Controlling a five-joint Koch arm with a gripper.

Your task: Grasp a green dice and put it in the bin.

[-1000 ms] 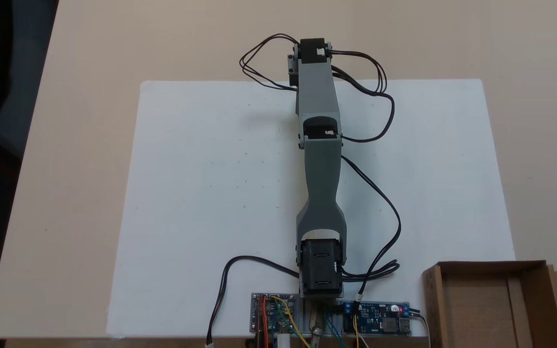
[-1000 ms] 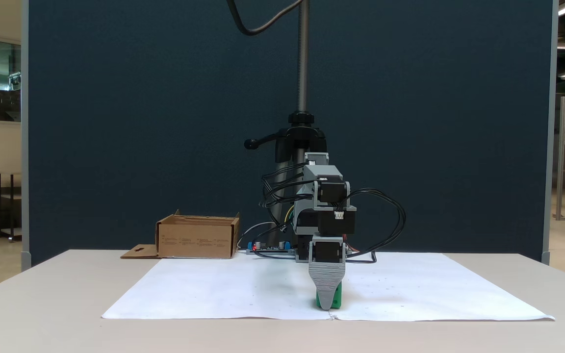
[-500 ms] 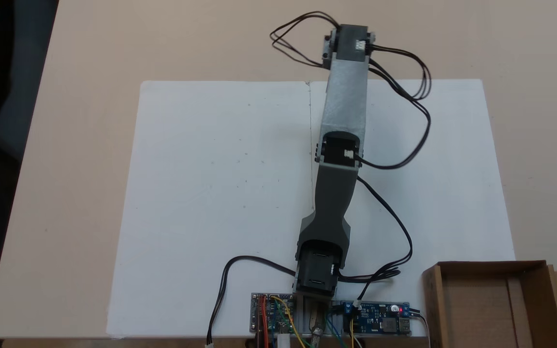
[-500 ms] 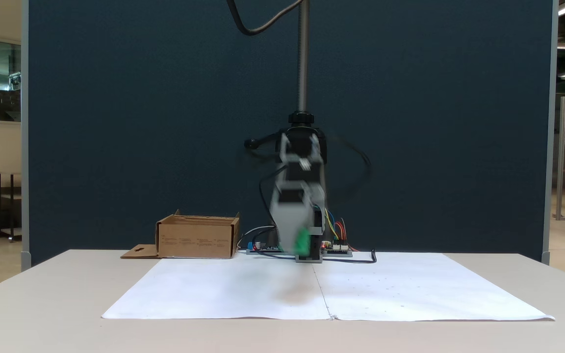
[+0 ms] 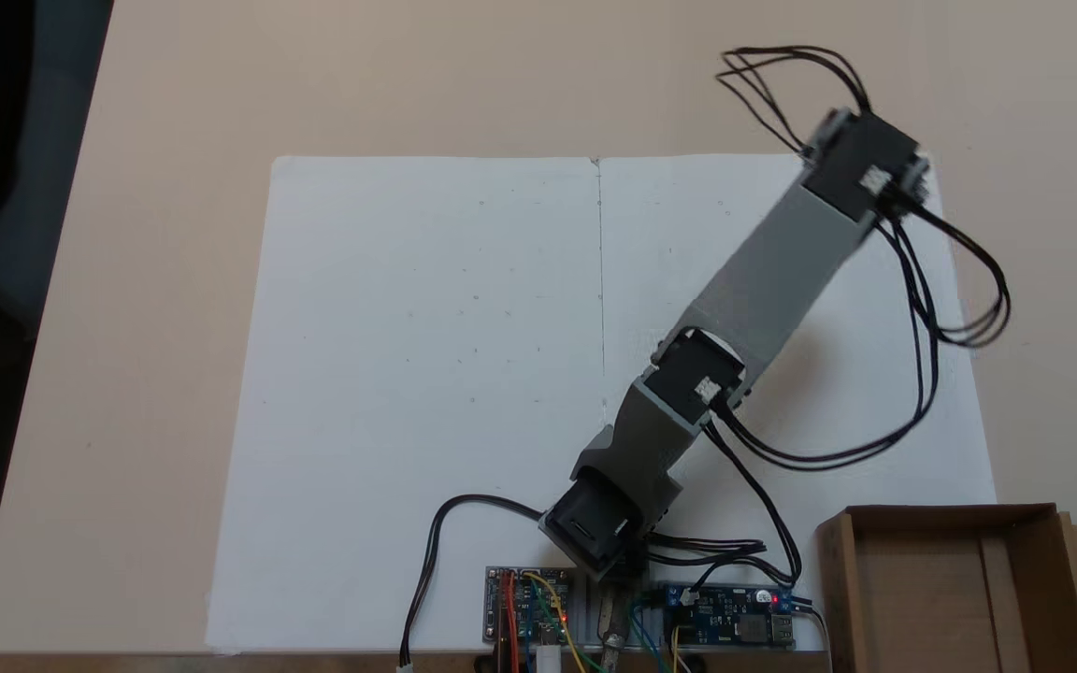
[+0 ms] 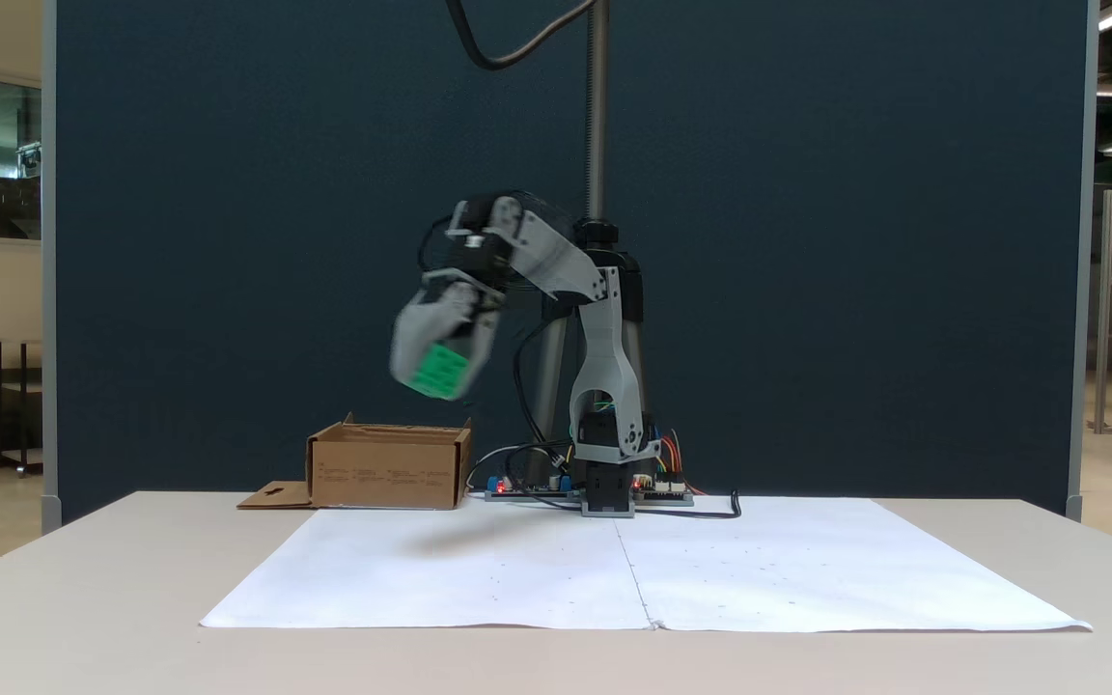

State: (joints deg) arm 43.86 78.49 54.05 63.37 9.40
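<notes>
Item: small bright green cube, the green dice (image 6: 437,371). Location: clamped in my grey gripper (image 6: 435,375), raised in the air over the paper, not yet above the brown cardboard box with low walls, the bin (image 6: 389,466), slightly to its right in the front fixed view; blurred. Fingers: closed on the dice.

Item: bin (image 5: 954,589). Location: on the beige table (image 5: 174,280), off one corner of the white paper sheet (image 5: 426,355).

Item: my grey arm (image 5: 763,280). Location: angled from its base beside the bin, out across the paper.

Item: circuit boards (image 5: 730,617). Location: just beside the bin.
</notes>
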